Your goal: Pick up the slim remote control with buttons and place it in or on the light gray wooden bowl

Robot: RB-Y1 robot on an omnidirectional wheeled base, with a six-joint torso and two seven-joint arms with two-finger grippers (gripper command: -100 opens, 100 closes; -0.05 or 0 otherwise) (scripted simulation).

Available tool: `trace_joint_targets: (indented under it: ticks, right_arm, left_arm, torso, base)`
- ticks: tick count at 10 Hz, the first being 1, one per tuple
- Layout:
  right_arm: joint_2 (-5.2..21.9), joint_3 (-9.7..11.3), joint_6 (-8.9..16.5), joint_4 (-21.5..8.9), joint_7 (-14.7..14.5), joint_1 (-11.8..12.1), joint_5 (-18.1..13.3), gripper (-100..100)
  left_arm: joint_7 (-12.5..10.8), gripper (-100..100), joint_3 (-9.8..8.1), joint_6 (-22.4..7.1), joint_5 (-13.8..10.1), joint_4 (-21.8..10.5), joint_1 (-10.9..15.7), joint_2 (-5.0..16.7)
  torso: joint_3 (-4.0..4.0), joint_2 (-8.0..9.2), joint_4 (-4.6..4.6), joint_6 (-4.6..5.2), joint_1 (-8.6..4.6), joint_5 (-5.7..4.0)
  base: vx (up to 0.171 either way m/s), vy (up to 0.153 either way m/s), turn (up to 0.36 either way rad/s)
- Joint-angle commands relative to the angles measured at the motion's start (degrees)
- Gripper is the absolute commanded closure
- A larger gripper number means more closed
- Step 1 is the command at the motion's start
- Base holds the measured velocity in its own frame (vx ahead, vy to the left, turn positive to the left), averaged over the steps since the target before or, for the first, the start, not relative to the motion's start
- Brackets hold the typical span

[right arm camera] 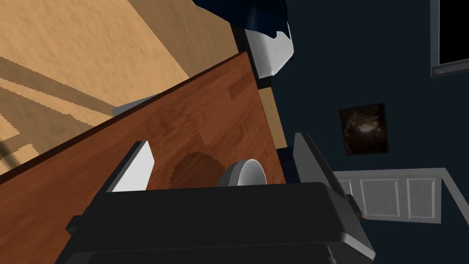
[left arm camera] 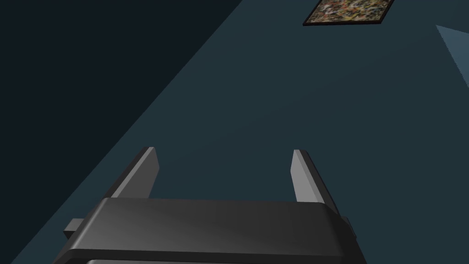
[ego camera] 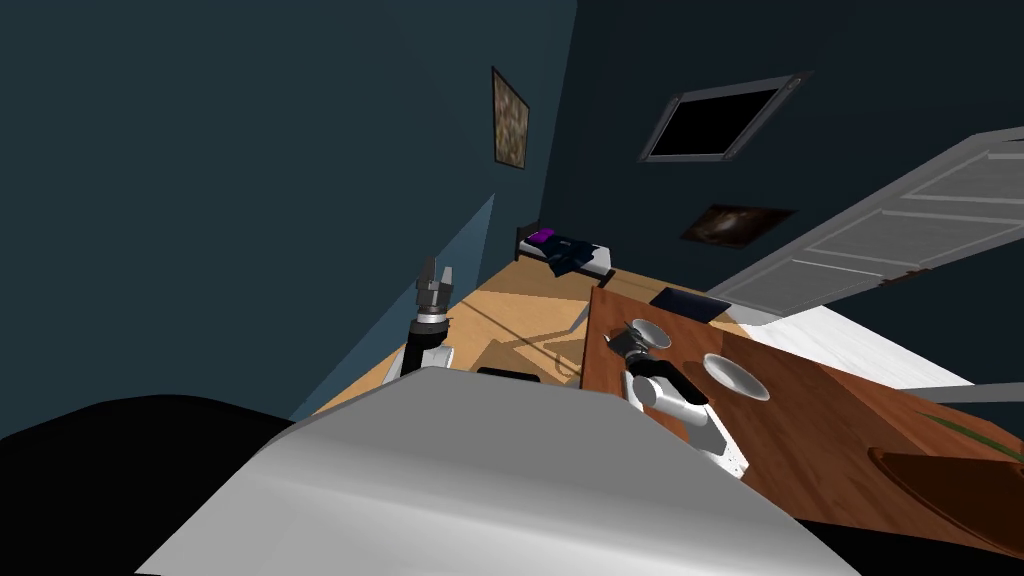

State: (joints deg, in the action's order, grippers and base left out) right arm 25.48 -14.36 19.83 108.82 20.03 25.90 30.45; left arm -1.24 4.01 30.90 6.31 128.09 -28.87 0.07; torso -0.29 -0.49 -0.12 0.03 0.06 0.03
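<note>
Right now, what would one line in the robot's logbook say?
right gripper: open, empty, above table beside light bowl | left gripper: open, empty, left of table | second bowl: farther right on table

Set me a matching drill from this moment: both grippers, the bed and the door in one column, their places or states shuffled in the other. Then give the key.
Things
1. left gripper
2. right gripper
3. bed
4. door

Places or states
A. in the far corner of the room
B. open, over the brown table, right by a bowl
C. swung open, beyond the table
D. open, off the table, raised near the blue wall

Pairs: 1-D, 2-B, 3-A, 4-C
</note>
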Motion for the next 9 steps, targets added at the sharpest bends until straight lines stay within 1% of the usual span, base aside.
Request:
trace_joint_targets:
  ticks: [1,2,3,4,5,6,7,8,9]
  right_arm:
    - [0.2,0.0,1.7,-1.5,1.3,0.0,0.7,-100]
    - [1.5,-0.5,4.0,-3.3,3.7,0.8,2.8,-100]
    - [1.5,-0.5,4.4,-3.3,3.7,0.8,2.8,-100]
    - [2.8,-1.0,6.7,-5.2,6.2,1.7,4.9,-100]
    - [2.8,-1.0,7.0,-5.2,6.2,1.7,4.9,-100]
    - [4.1,-1.4,9.2,-7.1,8.6,2.6,6.9,-100]
    - [4.1,-1.4,9.5,-7.1,8.7,2.6,6.9,-100]
    - [5.3,-1.8,11.6,-9.0,11.0,3.7,9.0,-100]
    - [5.3,-1.8,11.9,-9.0,11.2,3.7,9.0,-100]
  left_arm:
    - [0.0,0,0.0,0.0,0.0,0.0,0.0,0.0]
    - [0.0,0,0.0,0.0,0.0,0.0,0.0,0.0]
    - [0.0,0,0.0,0.0,0.0,0.0,0.0,0.0]
    - [0.0,0,0.0,0.0,0.0,0.0,0.0,0.0]
    - [0.0,0,0.0,0.0,0.0,0.0,0.0,0.0]
    - [0.0,0,0.0,0.0,0.0,0.0,0.0,0.0]
    - [0.0,0,-0.01,0.0,0.0,0.0,0.0,0.0]
    - [0.0,0,0.0,0.0,0.0,0.0,0.0,0.0]
    - [0.0,0,0.0,0.0,0.0,0.0,0.0,0.0]
  torso:
    - [0.0,0.0,0.0,0.0,0.0,0.0]
    - [-0.01,0.01,0.0,-0.04,-0.05,-0.01]
    - [-0.04,-0.06,-0.01,-0.02,-0.05,-0.02]
    - [-0.02,-0.02,-0.01,-0.04,-0.06,-0.01]
    - [-0.03,-0.05,-0.01,0.0,-0.1,-0.02]
    - [0.0,0.02,-0.01,-0.04,-0.16,-0.04]
    - [-0.05,-0.08,-0.02,-0.01,-0.19,-0.04]
    - [-0.04,-0.04,-0.02,-0.05,-0.14,-0.03]
    - [-0.06,-0.1,-0.02,-0.02,-0.08,-0.02]
  base:
    - [0.127,0.029,-0.07]
    - [0.145,0.032,-0.112]
    - [0.13,0.03,-0.059]
    - [0.145,0.02,-0.119]
    - [0.118,0.004,-0.073]
    - [0.159,-0.005,-0.111]
    - [0.139,0.018,-0.071]
    - [0.158,0.035,-0.127]
    - [0.141,0.023,-0.088]
